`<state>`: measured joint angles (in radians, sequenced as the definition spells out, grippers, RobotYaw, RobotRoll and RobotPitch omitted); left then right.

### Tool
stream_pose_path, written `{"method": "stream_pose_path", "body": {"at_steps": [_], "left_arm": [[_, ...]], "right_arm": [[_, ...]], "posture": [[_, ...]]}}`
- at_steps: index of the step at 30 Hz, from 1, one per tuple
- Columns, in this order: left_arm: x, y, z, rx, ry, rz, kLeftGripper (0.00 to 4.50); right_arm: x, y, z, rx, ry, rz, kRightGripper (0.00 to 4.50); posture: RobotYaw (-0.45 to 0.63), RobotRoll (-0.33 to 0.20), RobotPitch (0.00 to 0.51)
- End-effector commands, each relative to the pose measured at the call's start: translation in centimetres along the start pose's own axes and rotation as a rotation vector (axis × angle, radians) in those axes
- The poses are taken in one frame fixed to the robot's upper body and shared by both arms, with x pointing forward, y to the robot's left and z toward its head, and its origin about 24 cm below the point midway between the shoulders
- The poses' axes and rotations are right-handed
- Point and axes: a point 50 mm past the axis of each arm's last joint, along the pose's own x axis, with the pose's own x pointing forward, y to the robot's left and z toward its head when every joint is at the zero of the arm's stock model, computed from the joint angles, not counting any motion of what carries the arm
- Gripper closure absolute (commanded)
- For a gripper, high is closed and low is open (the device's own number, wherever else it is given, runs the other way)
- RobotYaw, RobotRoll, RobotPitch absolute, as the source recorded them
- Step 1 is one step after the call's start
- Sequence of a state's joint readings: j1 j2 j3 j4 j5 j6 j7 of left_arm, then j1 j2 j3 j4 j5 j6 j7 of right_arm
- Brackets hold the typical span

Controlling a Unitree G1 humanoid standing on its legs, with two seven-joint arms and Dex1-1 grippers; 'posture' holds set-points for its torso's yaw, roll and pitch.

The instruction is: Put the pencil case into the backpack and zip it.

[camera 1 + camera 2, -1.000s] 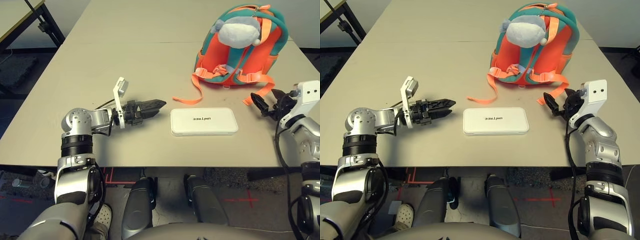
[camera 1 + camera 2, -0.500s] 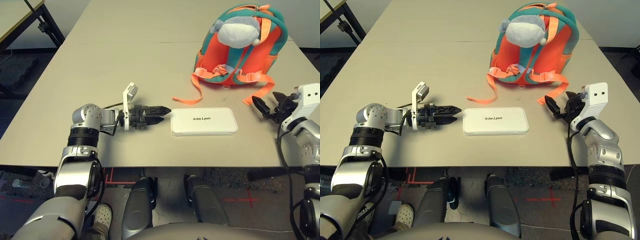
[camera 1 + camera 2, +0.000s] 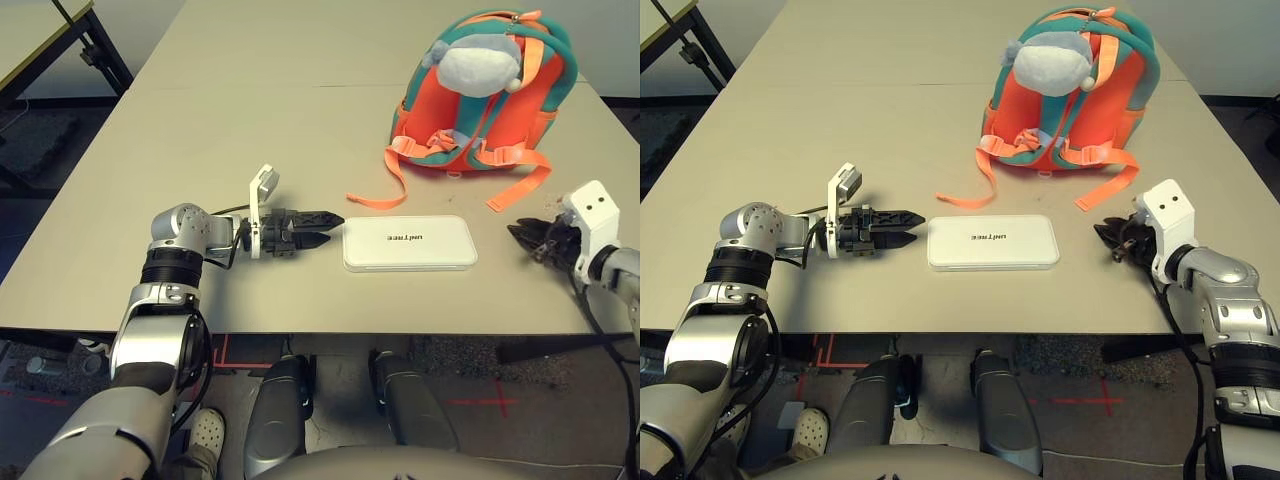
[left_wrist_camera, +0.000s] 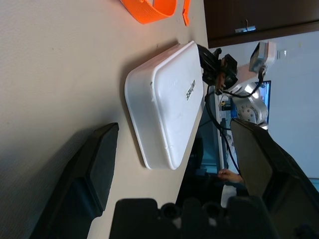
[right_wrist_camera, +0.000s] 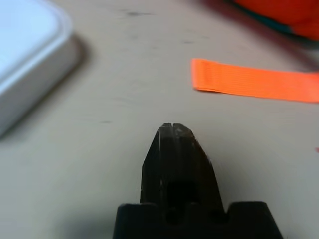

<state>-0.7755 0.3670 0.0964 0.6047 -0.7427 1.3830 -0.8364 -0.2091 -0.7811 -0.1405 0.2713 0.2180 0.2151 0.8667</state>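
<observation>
While pencil case (image 3: 409,243) lies flat mid-frame on table (image 3: 200,120), backpack (image 3: 480,90) upper right, left gripper (image 3: 322,222) spread at its left end.

Left wrist view: case (image 4: 169,102) looks stiff, smooth, likely slippery; pinch across thin edges.

Right wrist view: right gripper (image 5: 172,130) pressed together, empty, near orange strap (image 5: 254,80).

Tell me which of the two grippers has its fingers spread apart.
The left gripper, pointing at the short end of the pencil case, is open. The right gripper, beyond the case's other end, has its fingers pressed together.
</observation>
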Motion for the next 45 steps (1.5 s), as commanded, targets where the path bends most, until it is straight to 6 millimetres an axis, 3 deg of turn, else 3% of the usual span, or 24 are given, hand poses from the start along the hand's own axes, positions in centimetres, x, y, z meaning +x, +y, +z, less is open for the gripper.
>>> {"method": "stream_pose_path", "body": {"at_steps": [1, 12, 23, 39, 45], "left_arm": [[0.4, 1.0, -0.8, -0.033, 0.041, 0.055, 0.00], [0.3, 1.0, -0.6, -0.028, 0.044, 0.066, 0.00], [0.4, 1.2, -0.9, -0.028, 0.050, 0.072, 0.00], [0.0, 1.6, -0.8, -0.028, 0.035, 0.104, 0.00], [-2.6, 2.0, -0.3, -0.036, 0.009, 0.185, 0.00]], "right_arm": [[0.3, 1.7, -0.4, 0.003, 0.045, 0.137, 4.48], [0.8, 4.8, 0.8, 0.033, 0.041, 0.357, 4.48], [2.6, 7.3, 2.3, 0.080, -0.038, 0.430, 4.48], [3.3, 7.3, 2.3, 0.037, -0.047, 0.428, 4.48], [3.2, 7.0, 2.1, 0.029, -0.043, 0.420, 4.48]], "posture": [[-0.13, 0.000, 0.170], [-0.13, 0.000, 0.171], [-0.13, 0.000, 0.172], [-0.12, 0.000, 0.178], [-0.12, 0.000, 0.186]]}}
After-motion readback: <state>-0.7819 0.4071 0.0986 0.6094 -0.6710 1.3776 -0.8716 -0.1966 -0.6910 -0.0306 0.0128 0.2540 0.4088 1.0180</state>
